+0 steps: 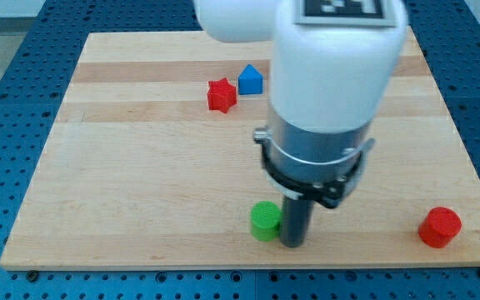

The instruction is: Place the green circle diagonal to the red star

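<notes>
The green circle (265,221) is a short green cylinder near the view's bottom edge of the wooden board, at the middle. The red star (221,95) lies far above it, towards the view's top, left of centre. My tip (293,244) stands on the board just to the right of the green circle, touching or almost touching its right side. The large white arm body hides the board above the rod.
A blue house-shaped block (250,80) sits just right of the red star, close to it. A red cylinder (439,227) stands at the view's bottom right. The wooden board (123,183) lies on a blue perforated table (7,92).
</notes>
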Robot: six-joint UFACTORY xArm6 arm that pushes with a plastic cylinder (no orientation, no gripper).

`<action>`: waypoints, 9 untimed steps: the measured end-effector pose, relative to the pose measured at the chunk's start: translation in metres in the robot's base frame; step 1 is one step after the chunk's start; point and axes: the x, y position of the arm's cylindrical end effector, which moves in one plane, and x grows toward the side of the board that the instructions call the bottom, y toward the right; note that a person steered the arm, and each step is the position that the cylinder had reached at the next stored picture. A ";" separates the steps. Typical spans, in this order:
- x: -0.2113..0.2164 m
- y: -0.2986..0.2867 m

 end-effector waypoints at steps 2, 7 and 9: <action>-0.021 -0.048; -0.086 -0.131; -0.114 -0.167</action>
